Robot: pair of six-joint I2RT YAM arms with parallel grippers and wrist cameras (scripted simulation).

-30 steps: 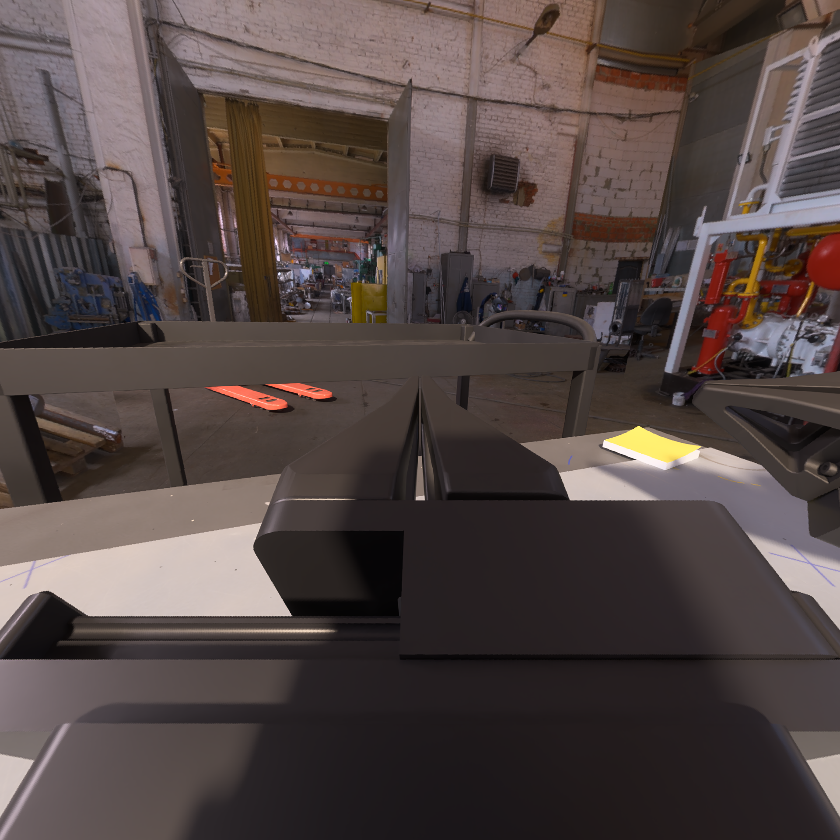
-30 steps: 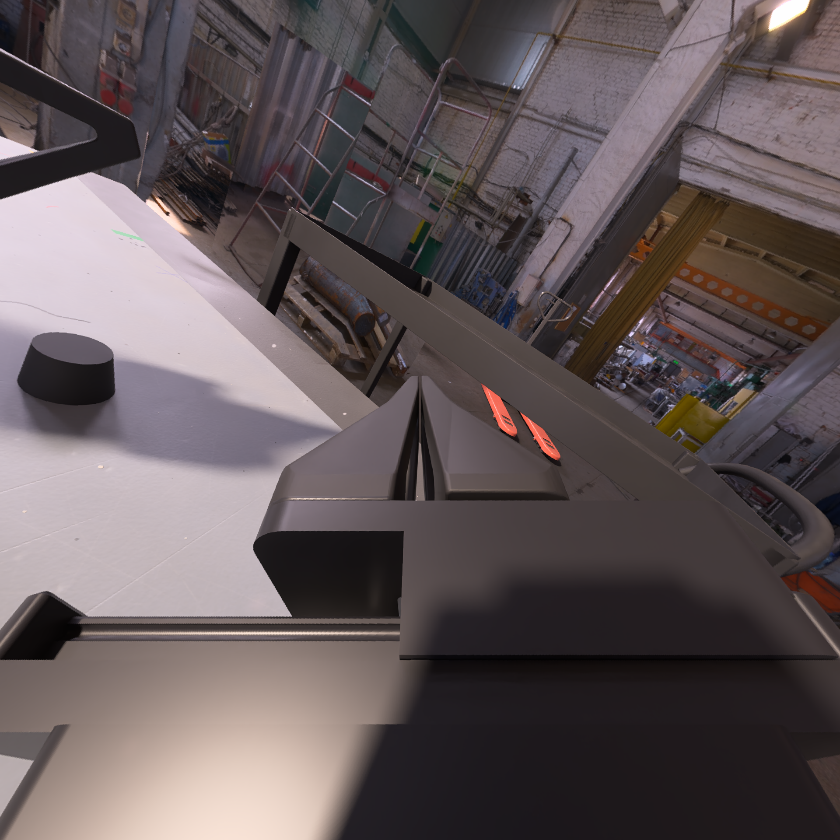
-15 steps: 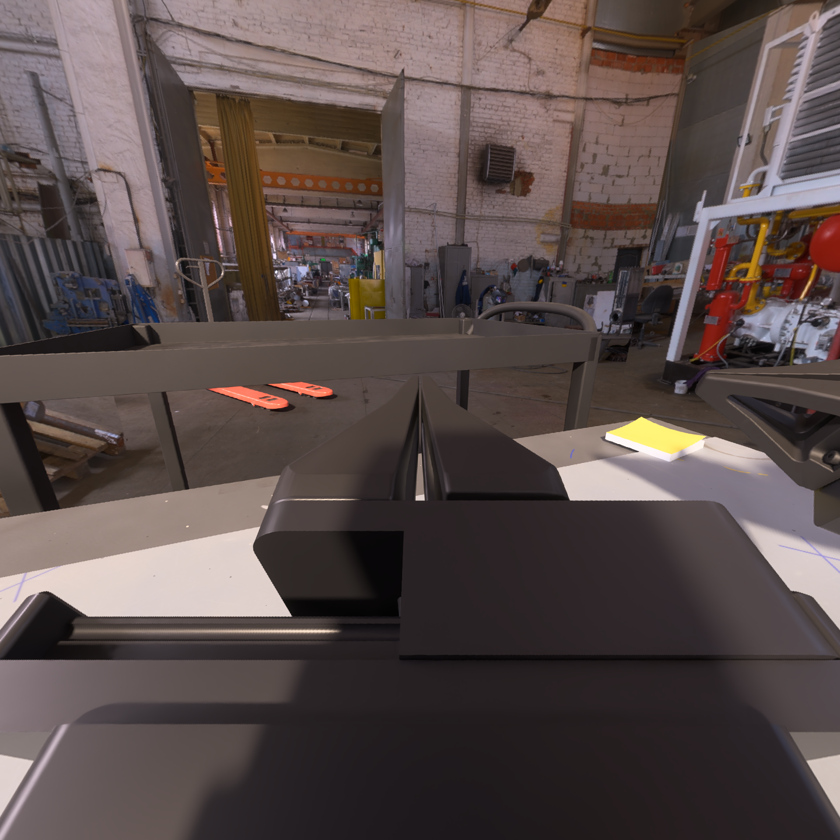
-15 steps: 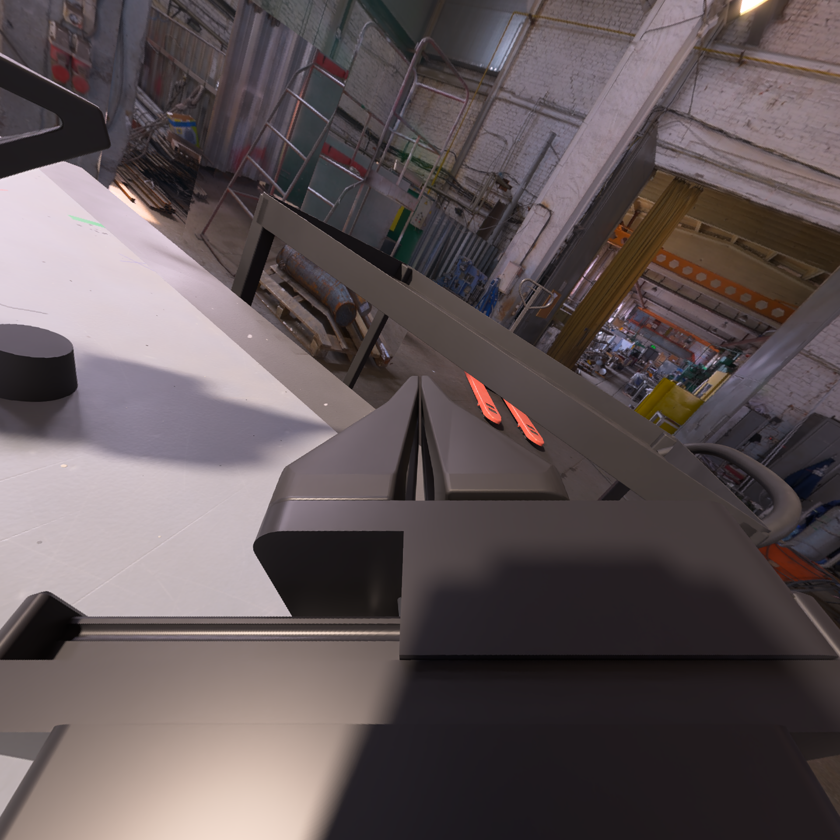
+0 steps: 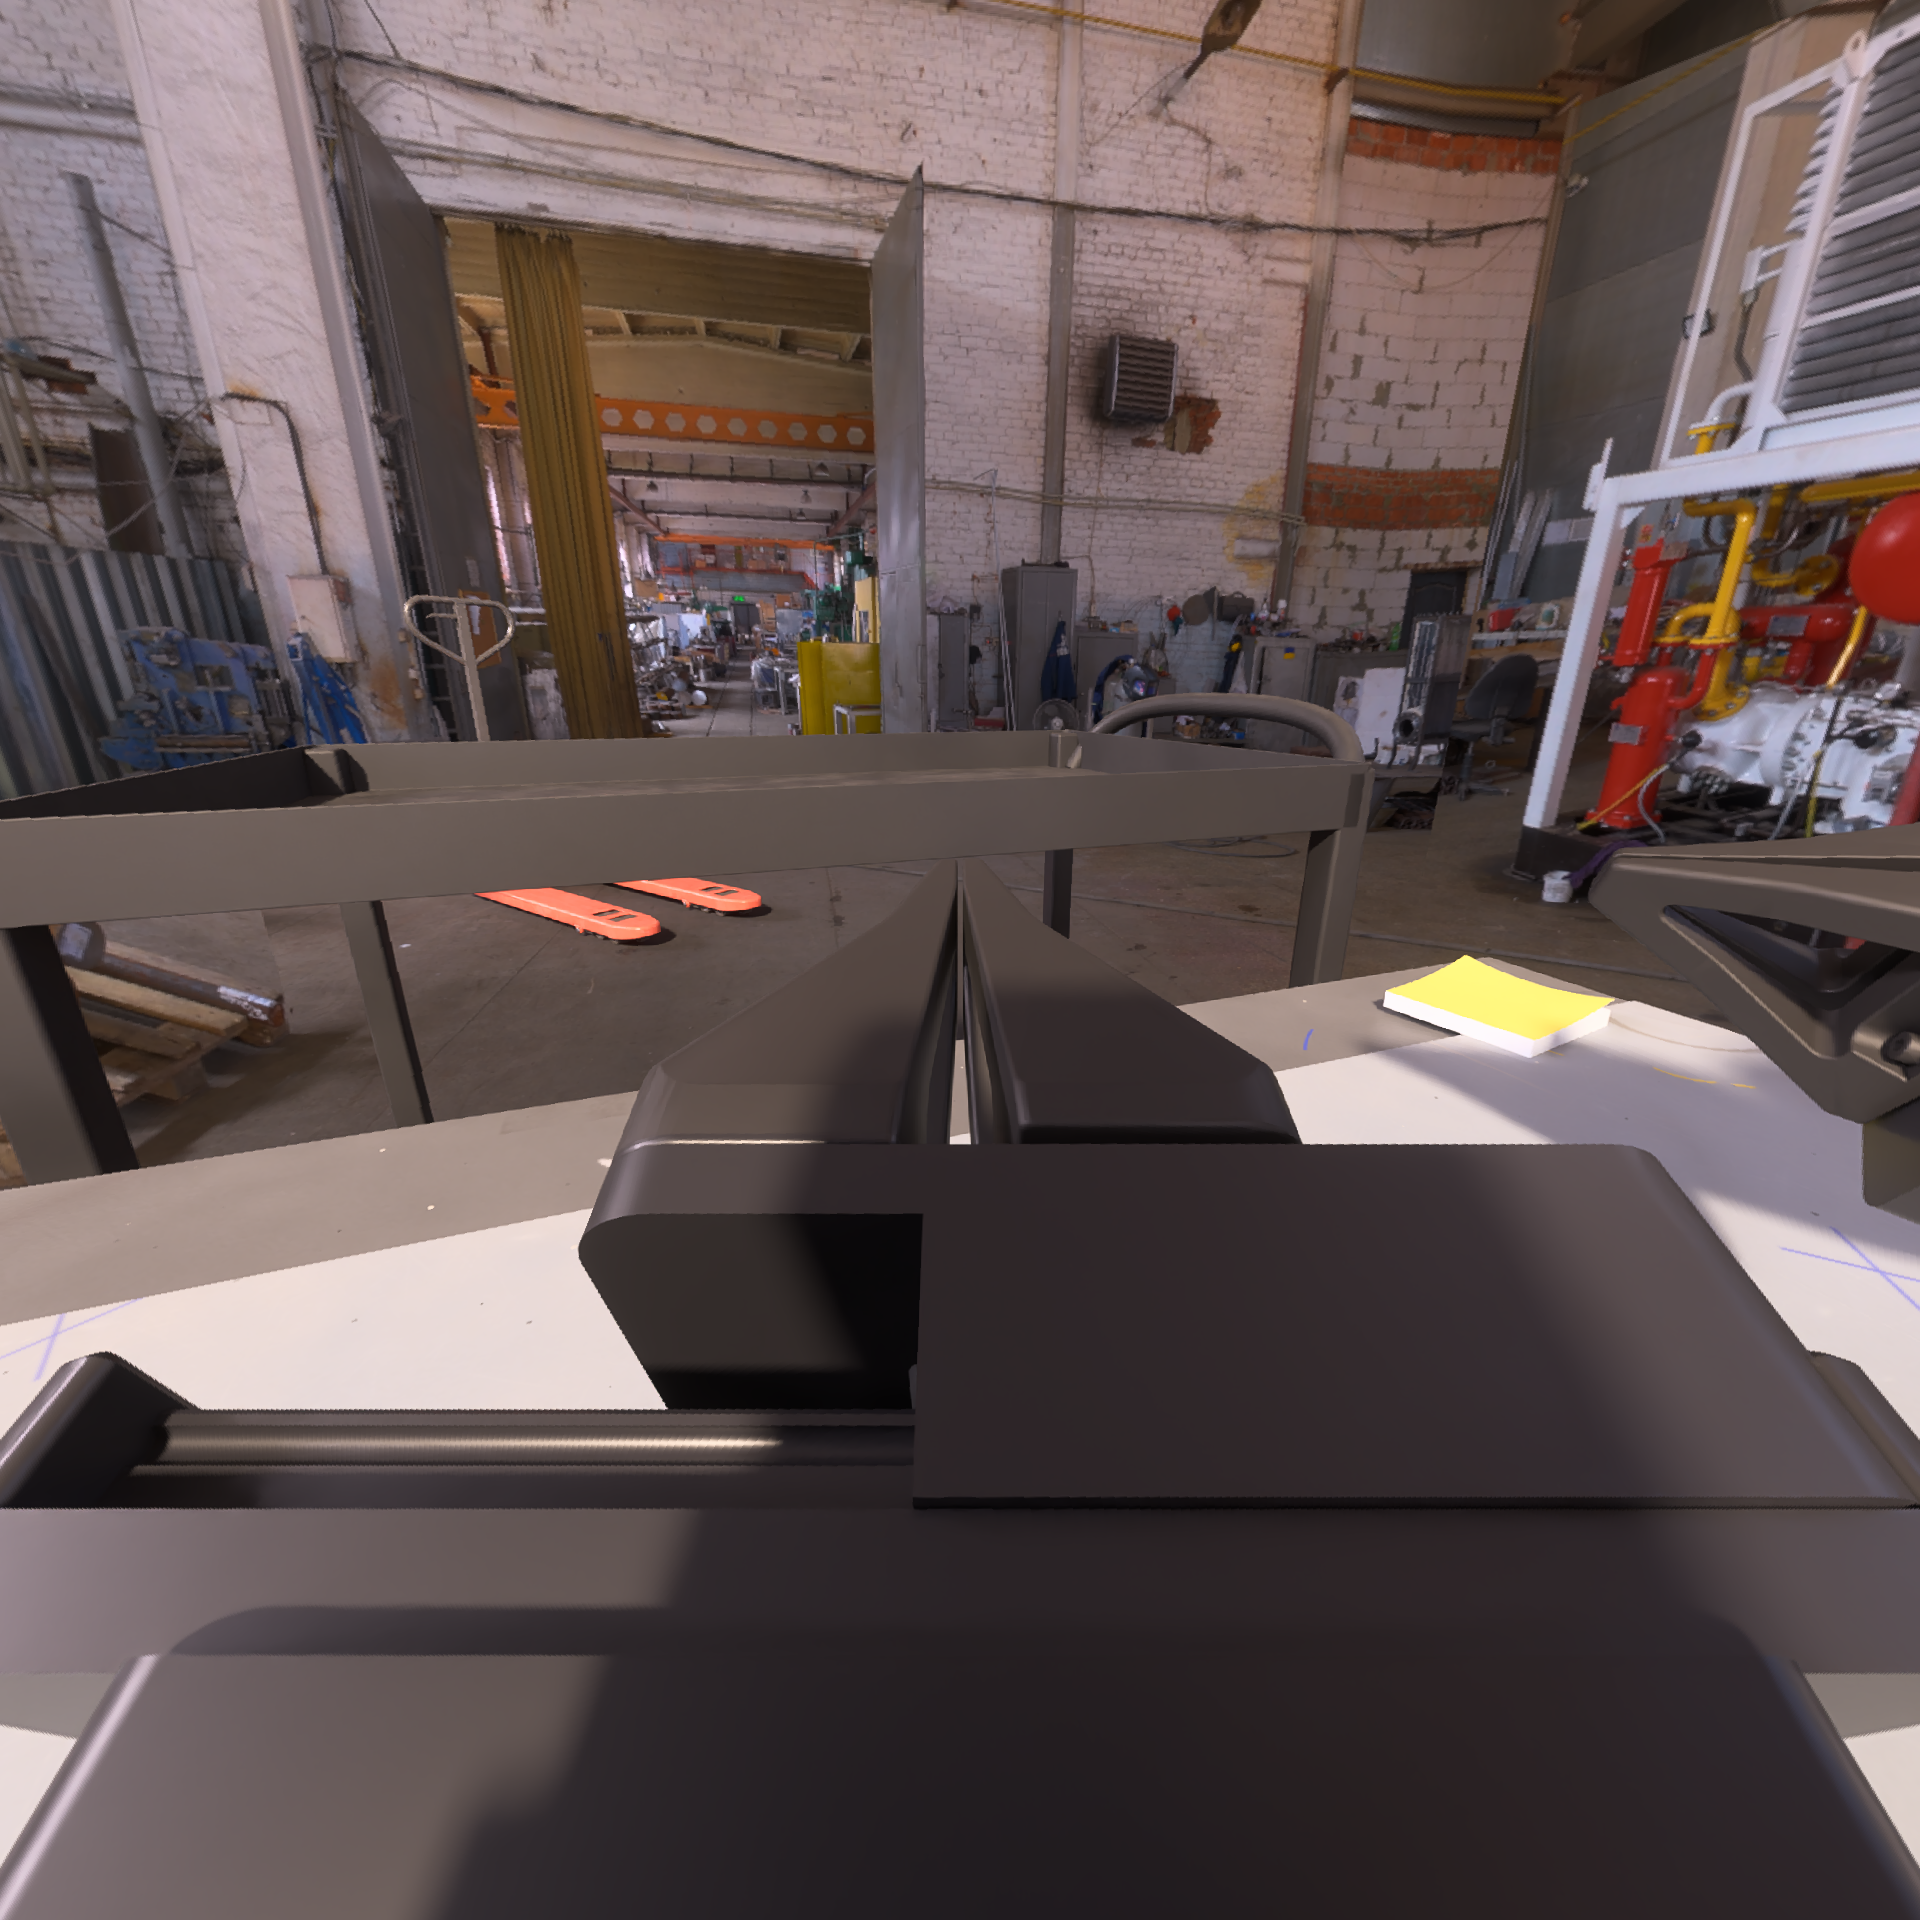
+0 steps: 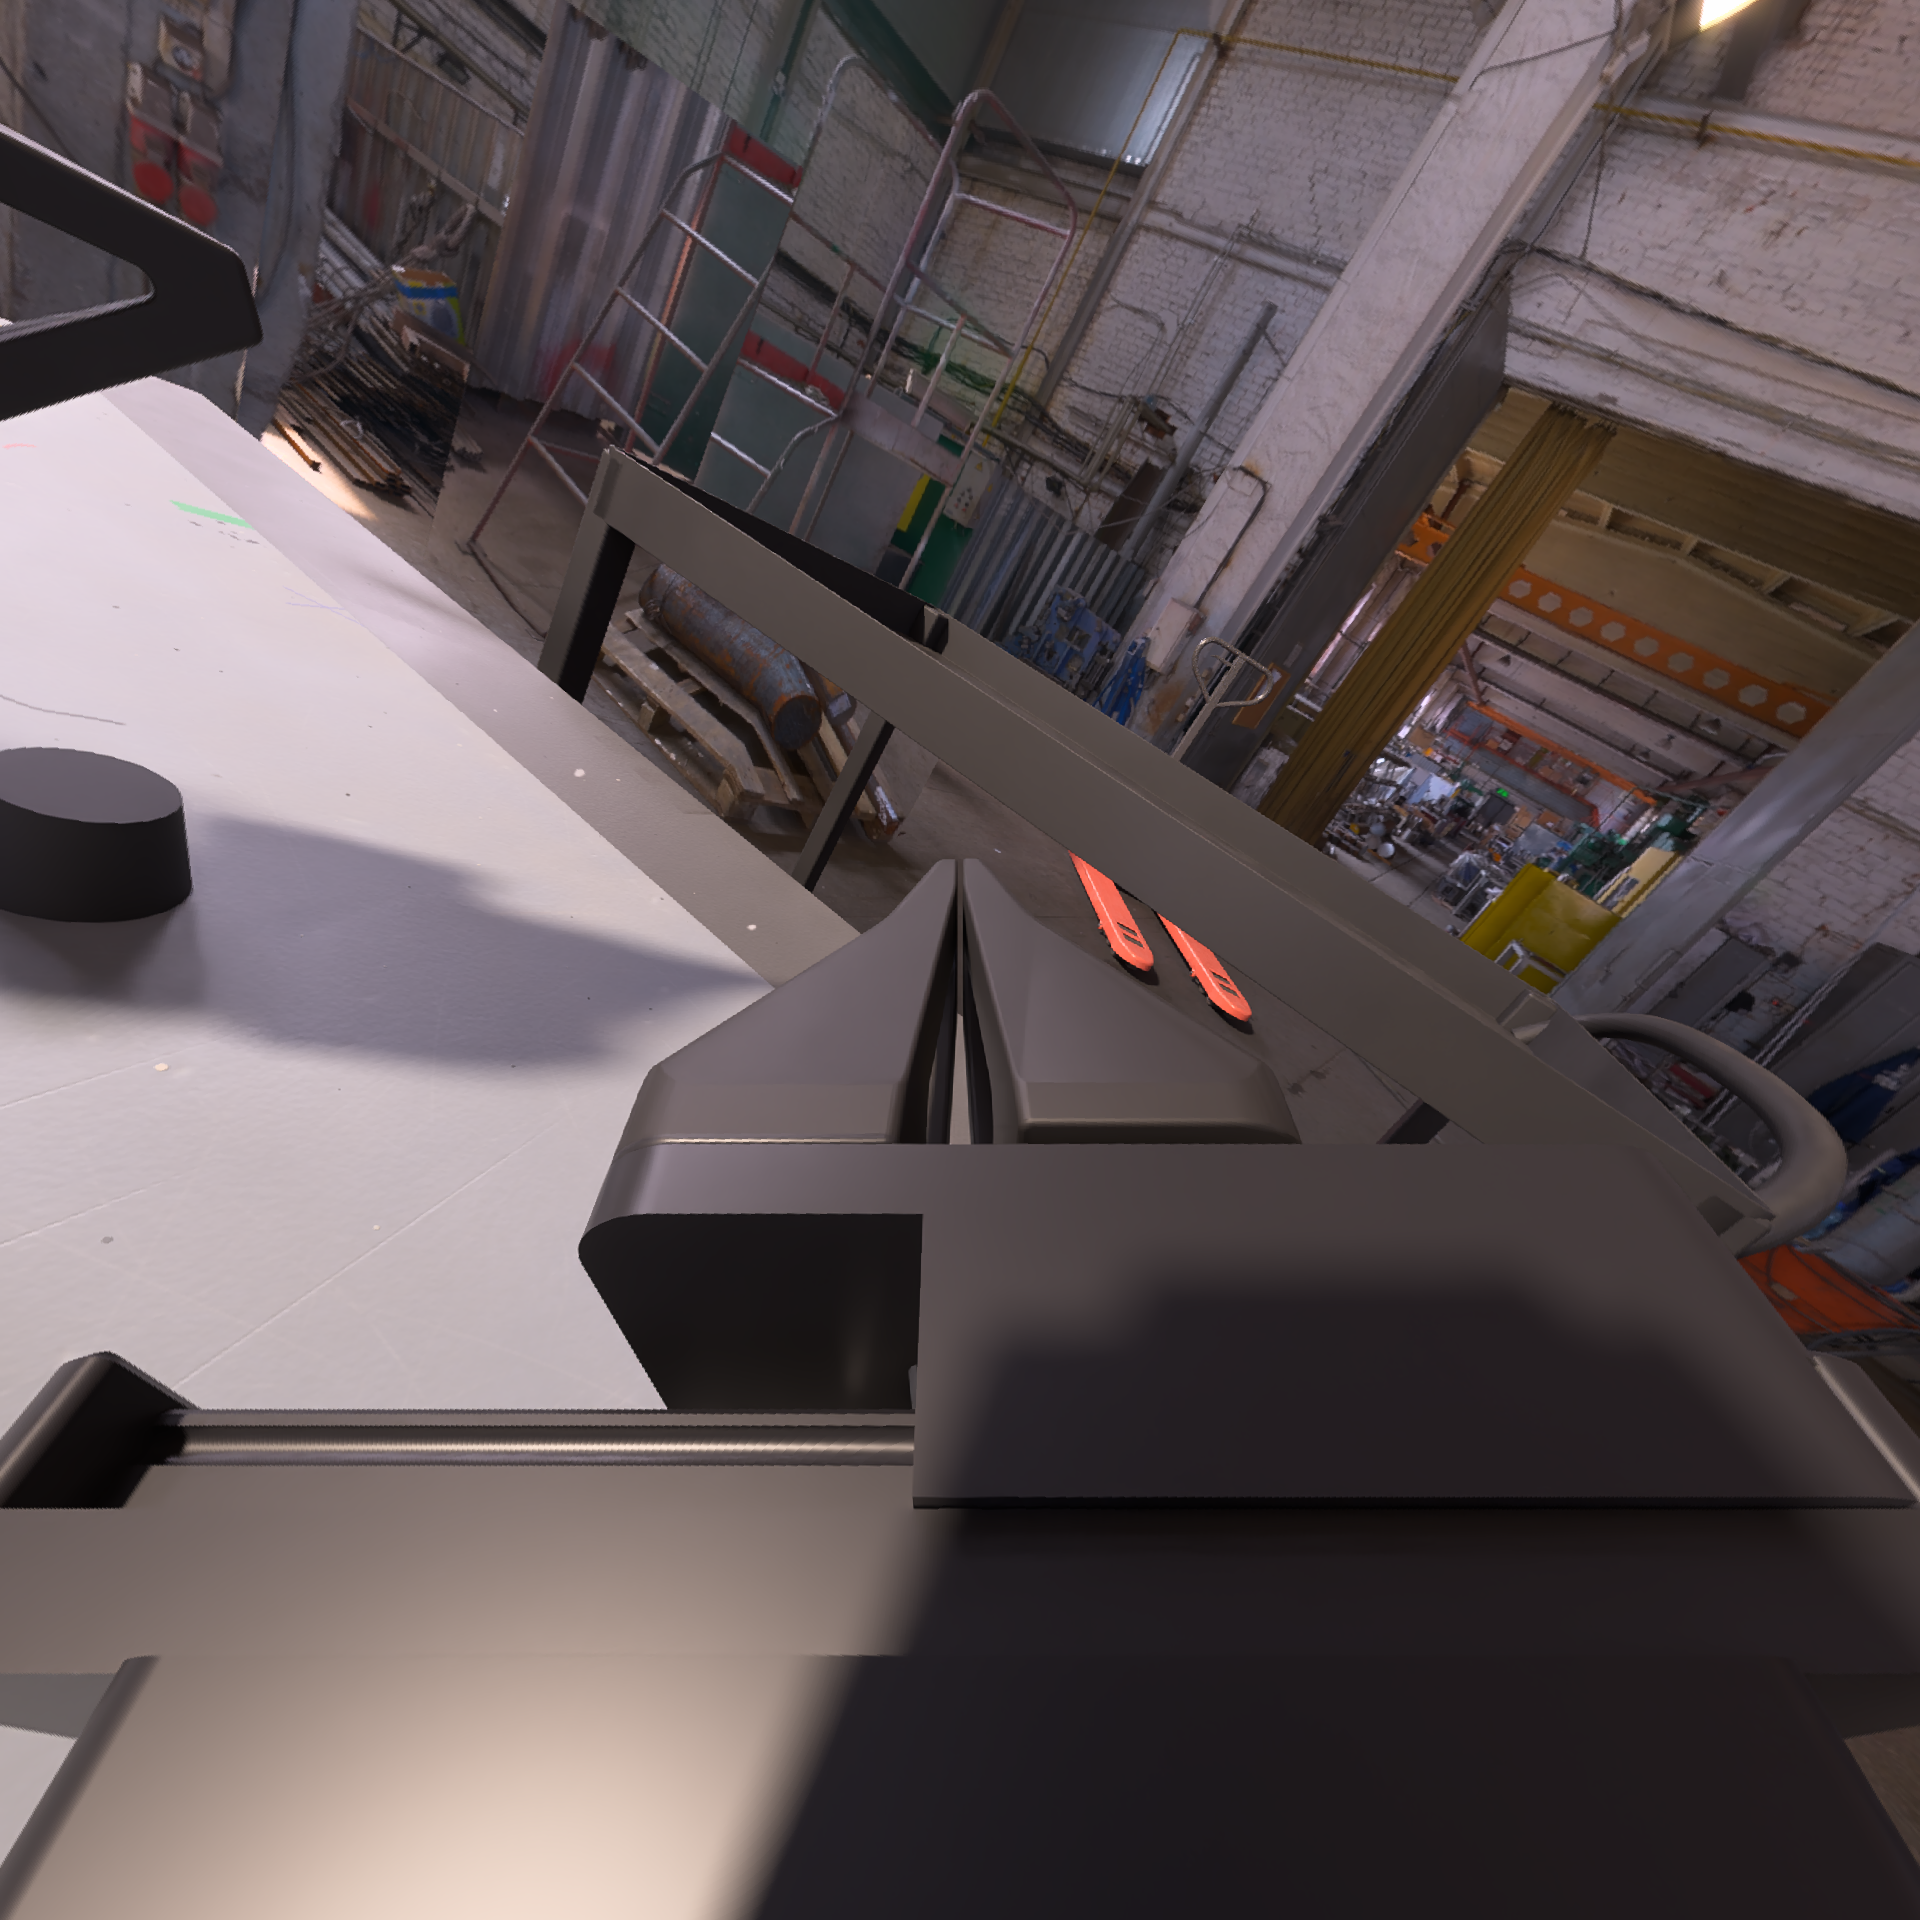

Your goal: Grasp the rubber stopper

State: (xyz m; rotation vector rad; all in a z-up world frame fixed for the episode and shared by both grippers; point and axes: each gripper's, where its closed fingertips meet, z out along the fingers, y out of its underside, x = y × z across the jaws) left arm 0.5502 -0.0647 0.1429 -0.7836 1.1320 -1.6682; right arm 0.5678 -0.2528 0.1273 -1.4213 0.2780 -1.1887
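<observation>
The rubber stopper [image 6: 88, 836] is a black tapered plug standing on the white table [image 6: 312, 1091] at the left edge of the right wrist view. My right gripper [image 6: 958, 873] is shut and empty, well to the right of the stopper and above the table's far edge. My left gripper [image 5: 958, 883] is shut and empty, pointing over the table's far edge. The stopper does not show in the left wrist view. Part of the right arm [image 5: 1787, 966] shows at that view's right edge.
A yellow pad of sticky notes [image 5: 1496, 1006] lies on the table [image 5: 364, 1320] at the far right. A grey metal rack [image 5: 675, 800] stands just beyond the table's far edge. A dark part of the other arm [image 6: 114, 312] hangs at the right wrist view's top left.
The right wrist view swung: the stopper slid to the left edge half a second ago and has come back a little to the right. The left wrist view drifted slightly; both grippers stayed shut.
</observation>
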